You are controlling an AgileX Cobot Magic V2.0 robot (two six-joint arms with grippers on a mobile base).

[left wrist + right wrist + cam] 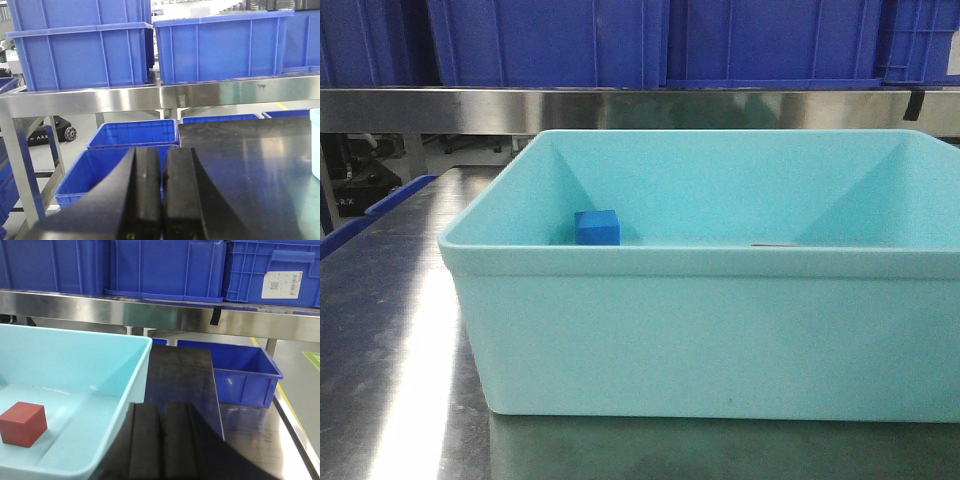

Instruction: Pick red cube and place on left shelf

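The red cube [22,424] lies on the floor of the pale turquoise tub [146,344], at the lower left of the right wrist view. In the front view only a thin reddish sliver shows above the tub's near rim [700,262]. My right gripper [161,407] is shut on nothing and hovers just outside the tub's right wall, to the right of the cube. My left gripper [163,150] is also shut and empty, over the dark tabletop's left edge. The left shelf [100,99] is a steel rail ahead of it, carrying blue crates [80,52].
A small blue cube [597,228] sits in the tub's left part. Open blue crates [135,134] stand on the floor left of the table, and another [240,372] to its right. The steel rail [620,108] runs behind the tub, with crates [165,265] on it.
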